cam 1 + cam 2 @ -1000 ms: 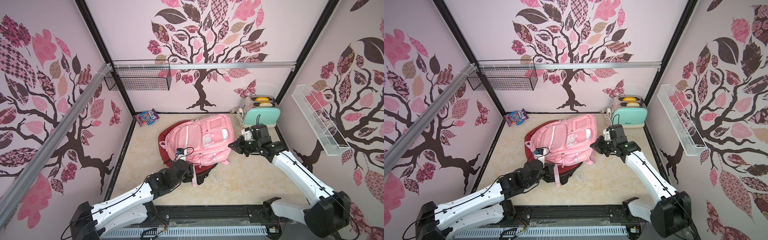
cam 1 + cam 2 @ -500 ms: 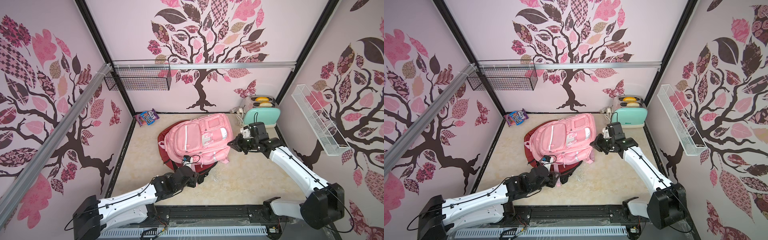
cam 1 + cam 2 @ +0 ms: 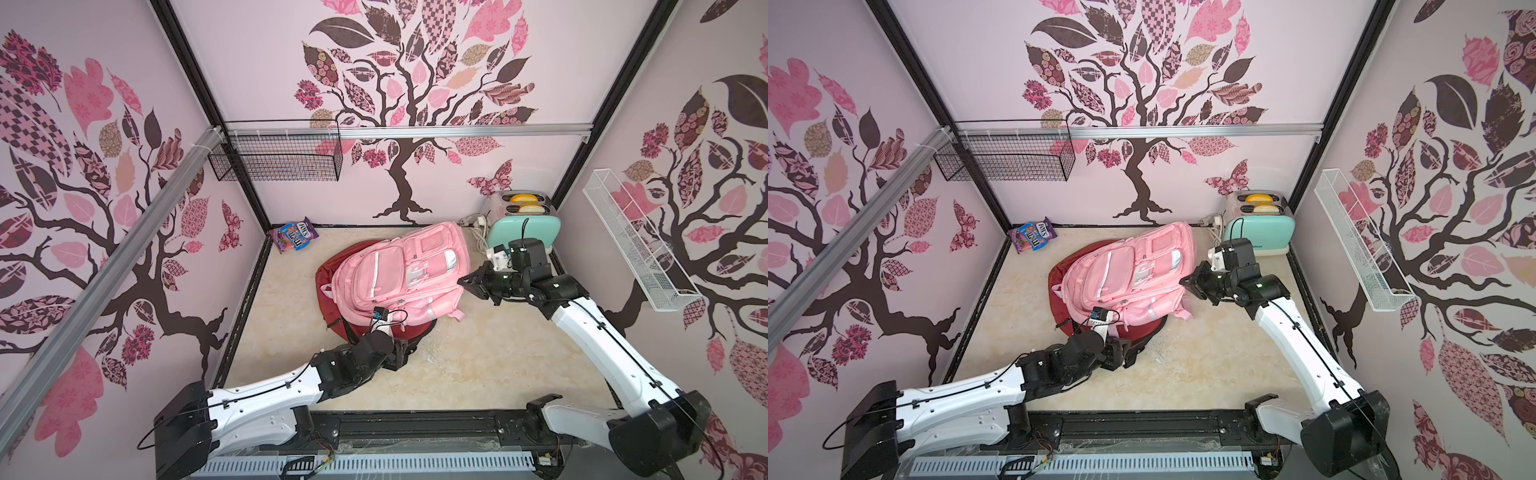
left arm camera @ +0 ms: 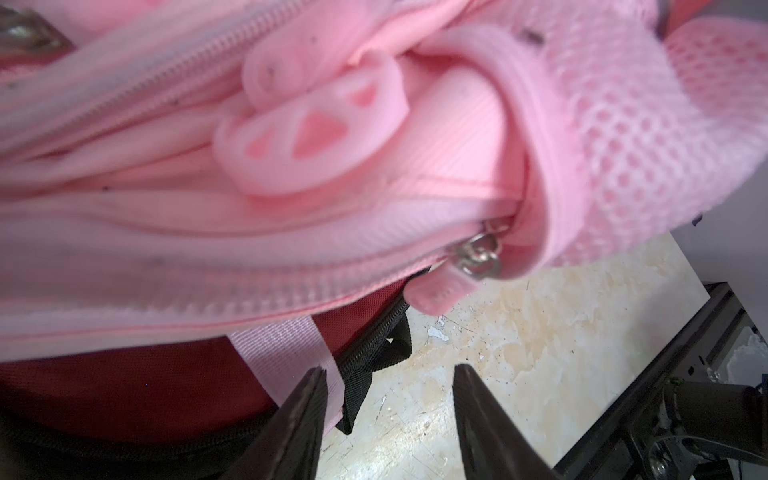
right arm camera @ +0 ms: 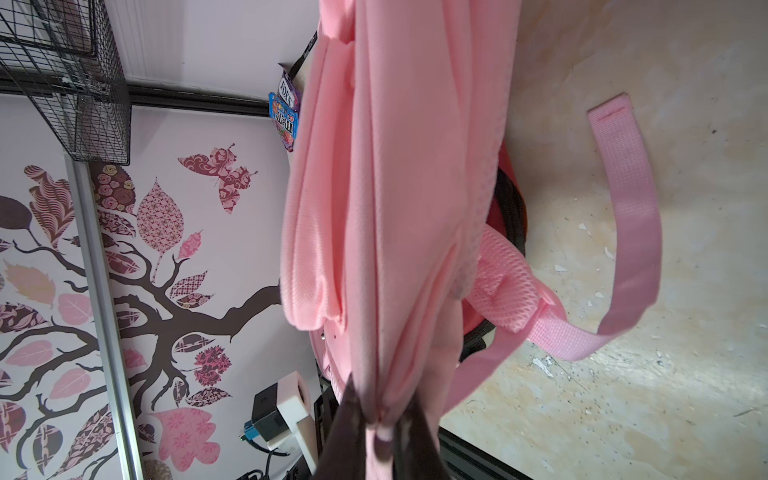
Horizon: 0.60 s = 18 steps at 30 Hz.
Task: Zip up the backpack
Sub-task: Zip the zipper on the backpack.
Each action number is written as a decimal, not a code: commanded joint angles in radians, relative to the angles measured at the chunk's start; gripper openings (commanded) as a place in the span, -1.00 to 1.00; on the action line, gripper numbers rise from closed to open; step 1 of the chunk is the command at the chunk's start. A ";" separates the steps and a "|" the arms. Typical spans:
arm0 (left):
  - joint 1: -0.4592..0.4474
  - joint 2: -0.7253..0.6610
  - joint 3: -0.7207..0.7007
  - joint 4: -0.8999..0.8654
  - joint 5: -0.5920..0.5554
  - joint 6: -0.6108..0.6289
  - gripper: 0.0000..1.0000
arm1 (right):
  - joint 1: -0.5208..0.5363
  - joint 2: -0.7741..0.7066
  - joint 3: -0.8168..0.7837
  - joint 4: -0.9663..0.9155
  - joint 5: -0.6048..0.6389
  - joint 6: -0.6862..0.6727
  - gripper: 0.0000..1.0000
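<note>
— Entry one, nearest the base?
— Left gripper [image 4: 386,370]: jaws parted, nothing between them, low at the near edge of the bags. It is just short of a silver zipper slider [image 4: 478,257] with a pink tab.
— Entry two?
— Pink backpack [image 3: 399,274]: mid-tabletop [image 3: 478,365], lying on top of a red backpack [image 3: 326,286]. In the left wrist view the teeth beside the slider look meshed.
— Entry three?
— Right gripper [image 5: 380,411]: clenched on a fold of the pink backpack's edge, on the side toward the toaster.
— Back row?
— Mint toaster [image 3: 523,232]: back right corner, two yellow pieces in its slots. Candy bag [image 3: 294,239]: back left corner. Black wire basket [image 3: 276,162]: on the wall above the candy bag.
</note>
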<state>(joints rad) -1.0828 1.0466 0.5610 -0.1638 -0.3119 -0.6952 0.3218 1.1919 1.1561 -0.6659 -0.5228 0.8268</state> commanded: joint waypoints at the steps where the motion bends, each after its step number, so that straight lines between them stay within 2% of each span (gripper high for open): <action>1: -0.006 -0.005 0.035 0.037 -0.022 0.030 0.06 | 0.031 -0.038 0.073 0.100 -0.035 -0.008 -1.00; 13: -0.006 -0.017 0.039 0.021 -0.128 0.048 0.04 | 0.100 -0.025 0.072 0.142 -0.033 0.009 -1.00; 18: -0.005 -0.004 0.043 -0.027 -0.217 0.031 -0.10 | 0.101 -0.032 0.078 0.147 -0.049 0.010 -1.00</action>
<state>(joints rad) -1.0859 1.0405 0.5835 -0.1589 -0.4488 -0.6605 0.4084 1.1919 1.1572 -0.6376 -0.4957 0.8524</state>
